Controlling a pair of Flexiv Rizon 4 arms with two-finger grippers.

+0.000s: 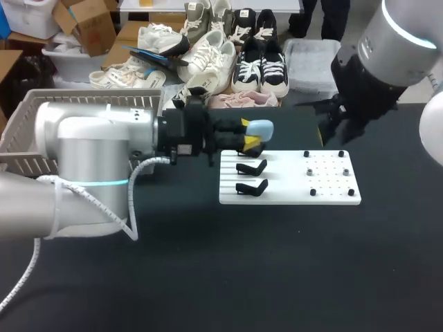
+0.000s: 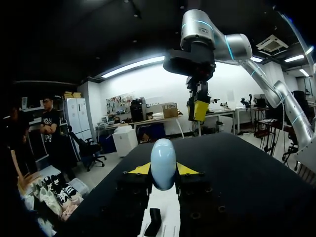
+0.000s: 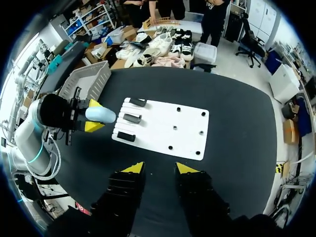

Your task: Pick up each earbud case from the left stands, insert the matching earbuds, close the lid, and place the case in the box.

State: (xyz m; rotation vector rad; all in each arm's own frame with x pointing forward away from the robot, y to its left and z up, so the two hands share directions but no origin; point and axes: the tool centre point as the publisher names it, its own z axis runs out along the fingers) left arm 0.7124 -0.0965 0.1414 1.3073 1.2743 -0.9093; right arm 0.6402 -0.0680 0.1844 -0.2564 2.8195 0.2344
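**A:** At the upper left of the head view sits the grey slatted plastic basket (image 1: 28, 117). To its right, our left gripper (image 1: 251, 135) is closed on the pale blue, egg-shaped plastic earbud case (image 1: 260, 128). One yellow tip presses each side, and the case is held above the left edge of the flat white stand board (image 1: 291, 197).

**B:** We judge that case light and rigid, but smooth and rounded, so a hard pinch could squirt it out. We would grip across its widest part and clear of the lid seam, though we cannot see the seam.

**A:** What does each view add?

**B:** The left wrist view shows the case seated between the tips, its rounded end poking out ahead of them. The right wrist view shows three black stands (image 3: 132, 118) on the board. The head view shows only two, with our left gripper over the third.

**A:** And further right?

**B:** Our right gripper (image 3: 159, 169) stands partly open with nothing between its fingers, which is plain in its own view. At the upper right of the head view its fingers are unreadable. The small dark pieces (image 1: 313, 191) on the board's right half are too small to call earbuds.
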